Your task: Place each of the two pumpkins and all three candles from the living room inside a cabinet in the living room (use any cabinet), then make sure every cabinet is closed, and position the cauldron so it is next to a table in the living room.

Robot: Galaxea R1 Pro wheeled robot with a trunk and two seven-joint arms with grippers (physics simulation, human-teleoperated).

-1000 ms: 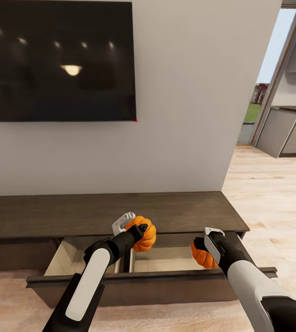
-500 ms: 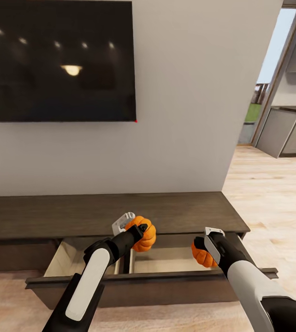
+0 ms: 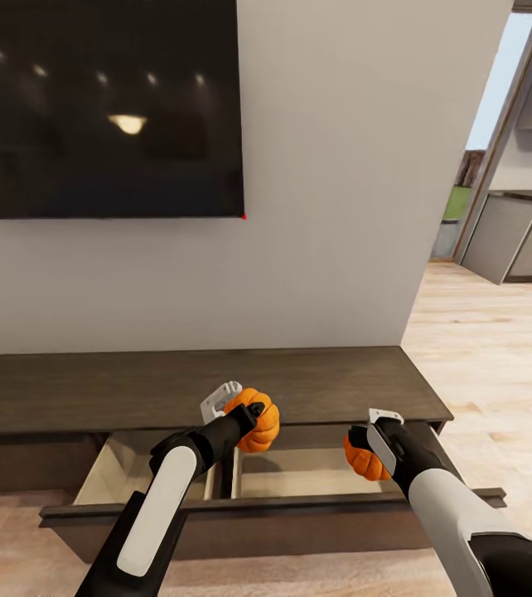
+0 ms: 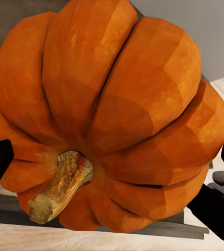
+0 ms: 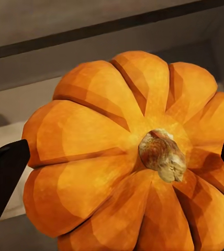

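Observation:
Each hand carries an orange ribbed pumpkin. My left gripper is shut on one pumpkin, held over the back edge of the open drawer. My right gripper is shut on the other pumpkin, which hangs above the drawer's right compartment. The cabinet is a long low dark-brown unit against the wall. Its drawer is pulled out, showing light tan divided insides. Dark fingertips frame the pumpkin in the right wrist view.
A large black TV hangs on the wall above the cabinet. Light wood floor runs to the right toward a doorway and grey kitchen units.
The whole view has shifted slightly, and the drawer front now sits a little lower in the picture. Both arms hold their pumpkins much as before, raised slightly.

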